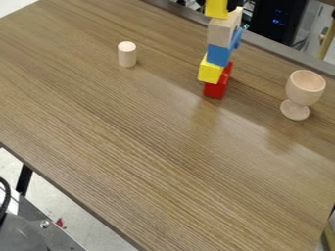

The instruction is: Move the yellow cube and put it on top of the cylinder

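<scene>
"Wood-grained tabletop (144, 162), streaked brown, lies nearest?"

"Yes. Toward the right stands a smooth, pale wooden goblet (305, 88), rounded bowl on a disc foot."

"And the blocks?"

"Stacked, bottom up: red block (214, 90), lower yellow block (209, 72), blue block (218, 55), plain wood block (220, 33). Yellow cube (216, 9) at the very top, right by the black gripper (234, 5)."

"Gripper open or closed?"

"Can't tell. Well apart, to the left, a pale wooden cylinder (127, 55) stands upright."

"Behind?"

"Black casing (274, 22), blue lights."

Beyond the wood-grain table (144, 147) stands a black, blue-lit box (270, 18), perhaps a computer.
</scene>
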Available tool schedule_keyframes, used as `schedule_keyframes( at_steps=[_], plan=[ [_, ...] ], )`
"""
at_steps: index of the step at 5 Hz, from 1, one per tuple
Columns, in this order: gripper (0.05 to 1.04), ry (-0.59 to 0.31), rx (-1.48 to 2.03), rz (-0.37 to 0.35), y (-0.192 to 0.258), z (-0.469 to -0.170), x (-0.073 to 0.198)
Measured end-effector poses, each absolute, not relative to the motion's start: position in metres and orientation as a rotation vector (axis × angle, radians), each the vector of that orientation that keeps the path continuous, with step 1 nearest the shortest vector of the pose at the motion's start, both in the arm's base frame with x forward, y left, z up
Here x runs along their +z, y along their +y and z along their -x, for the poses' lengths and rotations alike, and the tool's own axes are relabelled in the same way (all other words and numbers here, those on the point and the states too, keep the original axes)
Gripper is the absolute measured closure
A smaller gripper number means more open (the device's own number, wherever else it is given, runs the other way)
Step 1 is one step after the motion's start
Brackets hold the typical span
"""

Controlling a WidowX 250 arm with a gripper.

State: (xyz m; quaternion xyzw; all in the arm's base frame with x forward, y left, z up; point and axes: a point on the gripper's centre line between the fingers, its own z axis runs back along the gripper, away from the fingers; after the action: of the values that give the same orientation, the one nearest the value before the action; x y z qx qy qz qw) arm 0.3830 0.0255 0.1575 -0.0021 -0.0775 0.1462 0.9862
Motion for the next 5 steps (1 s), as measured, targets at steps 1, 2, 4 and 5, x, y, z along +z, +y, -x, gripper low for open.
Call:
schedule_keyframes(
  at_steps=[1,2,4,5],
  plan=[
    [0.509,-0.183,0.31,-0.045,0.04,-0.382,0.176],
    [0.509,-0.239,0.376,-0.075,0.067,-0.377,0.197],
    [0.509,-0.196,0.46,-0.07,0.109,-0.361,0.175],
    [0.509,-0.143,0.479,-0.056,0.123,-0.351,0.149]
  ],
)
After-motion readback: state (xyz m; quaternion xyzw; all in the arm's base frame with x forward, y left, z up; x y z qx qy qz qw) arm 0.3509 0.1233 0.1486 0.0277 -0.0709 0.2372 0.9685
